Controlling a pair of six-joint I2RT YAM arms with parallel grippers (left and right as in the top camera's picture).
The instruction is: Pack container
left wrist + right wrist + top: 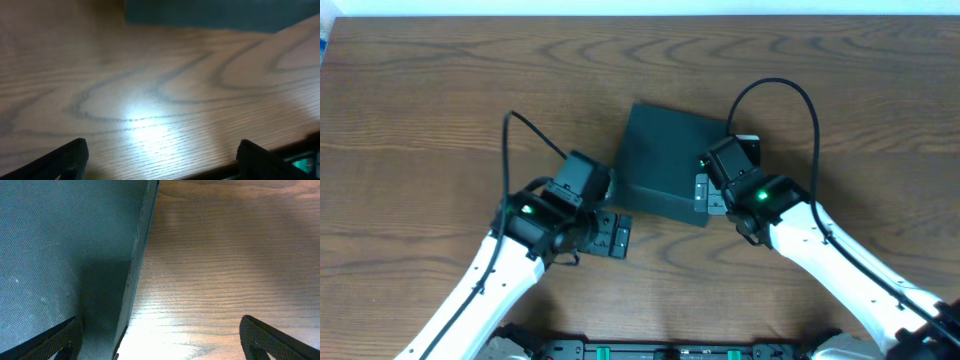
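Since the container (665, 155) shows only one unbroken dark teal top with its lid down, nothing of what it holds can be seen. It sits near the middle of the desk (440, 100), turned a little so that one corner points toward the arms, with a shallow front wall facing them.

In the left wrist view the container (210, 15) is only a blurred dark band cut off by the top edge, well apart from the fingers. In the right wrist view the container (60, 245) fills the left half, and its grainy surface ends at a straight edge with bare wood beside it.

The right arm (820, 250) reaches to the box's front right side. Its jaws stand wide: one finger (60, 340) is low over the dark surface and the other (272, 340) is over the desk, so they straddle the edge. Only the finger ends show at the bottom corners, and I cannot tell whether either touches the box.

The left arm (490, 270) ends just beside the box's front left corner. Its jaws are also wide and hold nothing, with dark finger tips (65, 157) low over bare wood lit by a bright glare.

A small white patch (747, 140) at the box's right corner, partly behind the right wrist, is too small to name. Black cables (530, 130) loop above both arms.
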